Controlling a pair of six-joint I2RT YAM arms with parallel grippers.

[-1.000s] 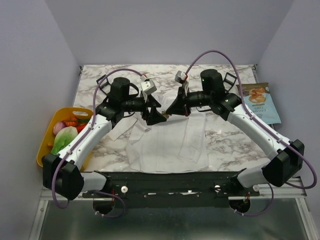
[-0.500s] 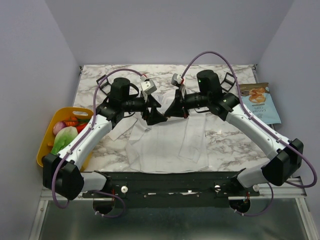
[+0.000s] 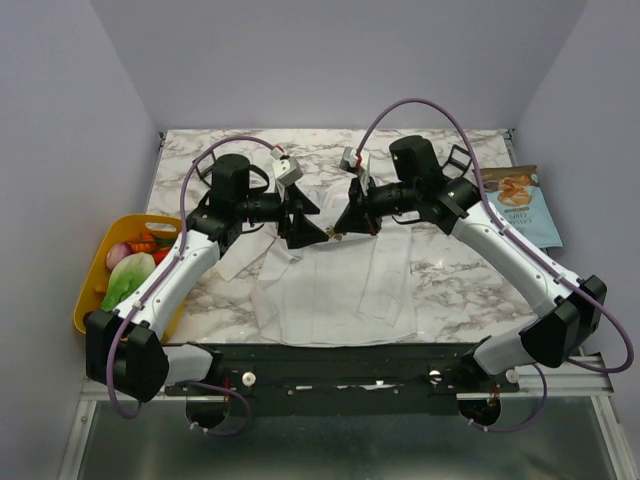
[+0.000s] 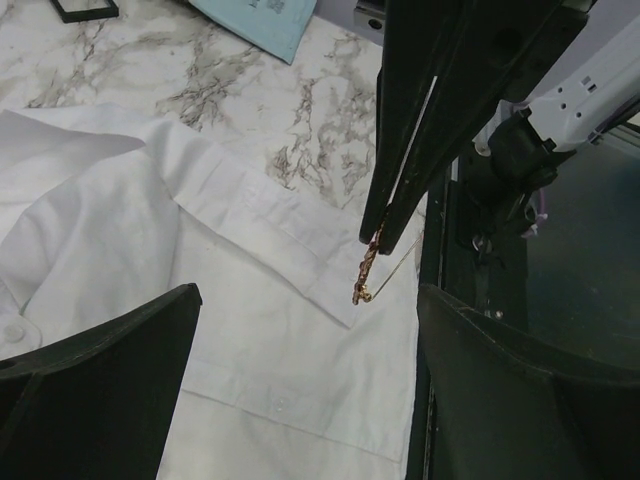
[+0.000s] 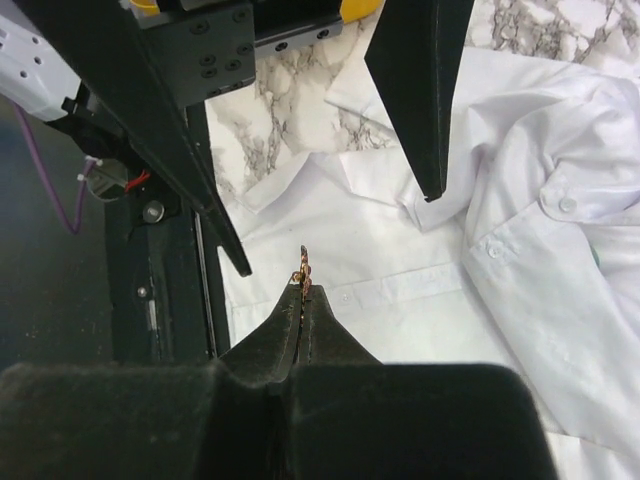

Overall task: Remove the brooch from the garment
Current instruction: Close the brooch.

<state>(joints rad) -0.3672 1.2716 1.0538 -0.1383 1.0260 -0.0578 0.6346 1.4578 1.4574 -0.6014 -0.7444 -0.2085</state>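
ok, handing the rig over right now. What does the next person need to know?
Left tool: open, empty, hovering over the shirt.
Right tool: shut on the brooch, pinched edge-on at the tips above the shirt front.
Done: the brooch looks clear of the fabric, with its pin wire hanging free.
Left: carry it away from the shirt and put it down, probably on bare table, then open the tool.

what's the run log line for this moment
right end effector: shut on brooch | left end effector: open | brooch: above shirt, looks detached
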